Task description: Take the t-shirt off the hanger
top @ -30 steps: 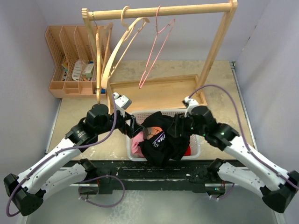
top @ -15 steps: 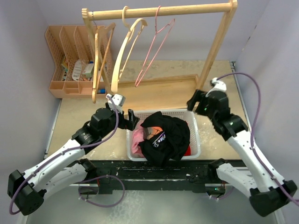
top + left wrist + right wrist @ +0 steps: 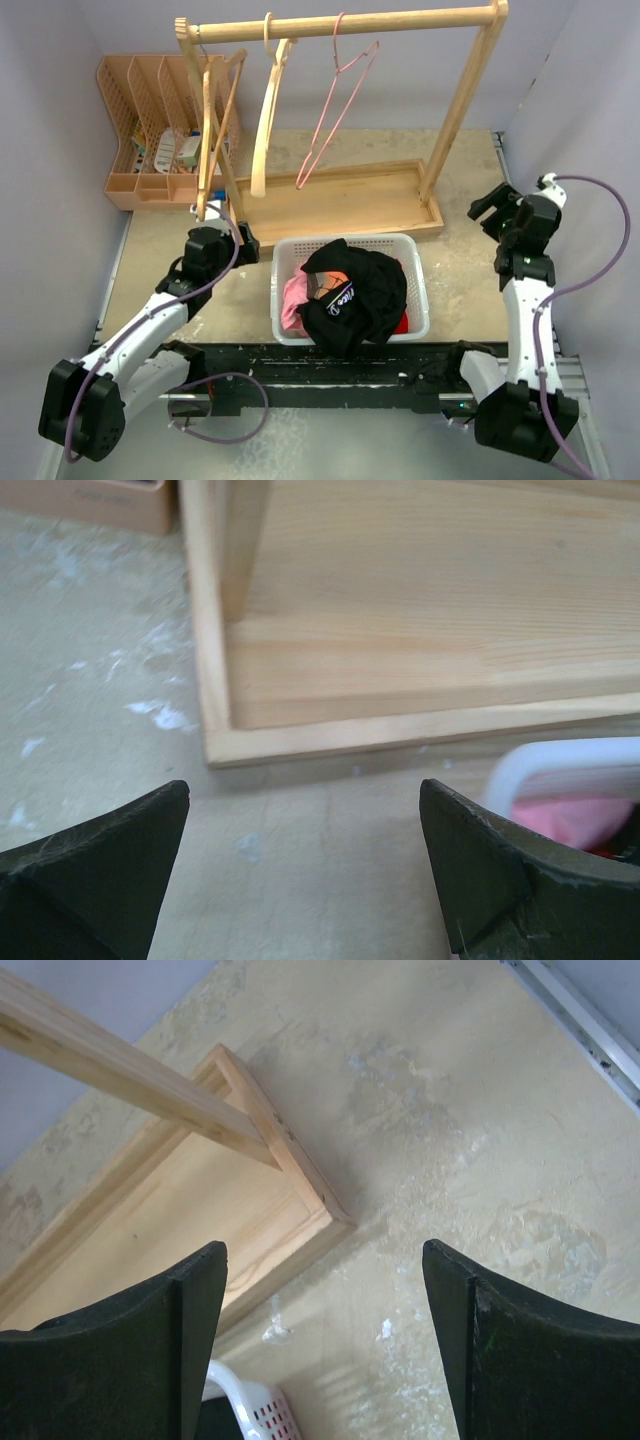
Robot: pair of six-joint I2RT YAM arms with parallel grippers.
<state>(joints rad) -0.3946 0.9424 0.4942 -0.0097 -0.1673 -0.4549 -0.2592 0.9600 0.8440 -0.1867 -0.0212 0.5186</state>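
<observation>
The black t-shirt (image 3: pixel 355 290) lies bunched in the white basket (image 3: pixel 415 262), on top of pink and red clothes. Three hangers hang bare on the wooden rail: a pale wooden hanger (image 3: pixel 267 120), a darker wooden one (image 3: pixel 211 130) and a pink wire one (image 3: pixel 335 105). My left gripper (image 3: pixel 245 244) stands open just left of the basket, nothing between its fingers (image 3: pixel 305 815). Over the bare table at the right, well away from the basket, my right gripper (image 3: pixel 488 204) is open and empty (image 3: pixel 322 1280).
The wooden rack's base tray (image 3: pixel 340 200) sits behind the basket, its corner in both wrist views (image 3: pixel 215 745) (image 3: pixel 335 1215). A peach organiser (image 3: pixel 150 130) with small items stands at the back left. Grey walls close in on both sides.
Both arms pulled back from the basket, the left to the left, the right far to the right with its jaws opening wider. The t-shirt stayed in the basket. The pale wooden hanger swung to hang straight.
</observation>
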